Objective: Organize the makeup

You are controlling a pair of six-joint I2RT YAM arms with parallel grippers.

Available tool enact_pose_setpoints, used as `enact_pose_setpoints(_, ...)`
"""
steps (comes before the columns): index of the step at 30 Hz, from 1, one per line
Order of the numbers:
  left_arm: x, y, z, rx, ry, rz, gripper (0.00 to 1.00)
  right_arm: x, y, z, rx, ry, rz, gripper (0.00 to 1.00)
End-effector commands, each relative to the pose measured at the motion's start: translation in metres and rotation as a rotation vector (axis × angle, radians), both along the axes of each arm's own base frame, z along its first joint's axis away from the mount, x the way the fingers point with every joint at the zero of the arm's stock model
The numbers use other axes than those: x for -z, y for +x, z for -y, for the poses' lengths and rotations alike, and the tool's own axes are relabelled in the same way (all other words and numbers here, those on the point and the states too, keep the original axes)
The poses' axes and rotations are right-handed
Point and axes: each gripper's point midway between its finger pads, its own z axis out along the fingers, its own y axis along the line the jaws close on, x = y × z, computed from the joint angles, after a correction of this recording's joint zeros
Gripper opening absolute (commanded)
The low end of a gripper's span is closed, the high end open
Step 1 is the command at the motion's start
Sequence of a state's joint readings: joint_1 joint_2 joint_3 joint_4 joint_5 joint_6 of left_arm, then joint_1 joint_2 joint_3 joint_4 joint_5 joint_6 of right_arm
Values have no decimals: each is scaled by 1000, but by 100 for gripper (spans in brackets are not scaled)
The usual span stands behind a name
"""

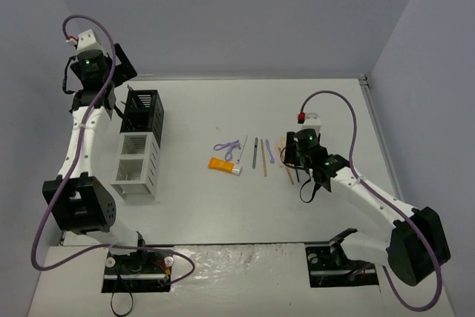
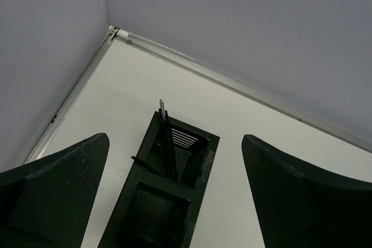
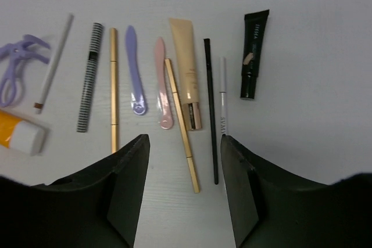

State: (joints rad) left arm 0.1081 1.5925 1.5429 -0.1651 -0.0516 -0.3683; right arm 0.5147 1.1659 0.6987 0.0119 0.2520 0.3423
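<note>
The makeup lies in a row on the table. In the right wrist view, from the left: a purple looped tool, an orange tube with a white cap, a thin white brush, a striped pencil, a gold pencil, a purple spatula, a pink spatula, a second gold pencil, a tan tube, a black pencil, a white pencil and a black tube. My right gripper is open above the row's near ends. My left gripper is open above the rack.
The compartment rack stands at the left, its black half far and its white half near. Thin black sticks stand in the black half's far compartment. The orange tube lies right of the rack. Walls close the back and sides.
</note>
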Motion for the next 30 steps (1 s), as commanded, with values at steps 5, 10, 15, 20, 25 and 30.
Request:
enact_pose_setpoints(5, -36, -101, 49, 203, -94, -63, 97, 32, 12, 28, 108, 20, -150, 30)
enact_pose_setpoints(10, -10, -128, 63, 282, -81, -107, 97, 51, 17, 31, 112, -12, -212, 23)
enact_pose_setpoints(15, 8, -141, 66, 292, -82, -127, 97, 58, 24, 31, 102, -38, -228, 21)
enact_pose_setpoints(20, 8, -143, 68, 300, -95, -125, 97, 66, 31, 26, 69, -53, -257, 19)
enact_pose_setpoints(25, 8, -143, 70, 309, -99, -126, 97, 69, 36, 22, 40, -59, -268, 19)
enact_pose_setpoints(30, 8, -143, 70, 309, -101, -128, 97, 78, 41, 19, 29, -69, -291, 19)
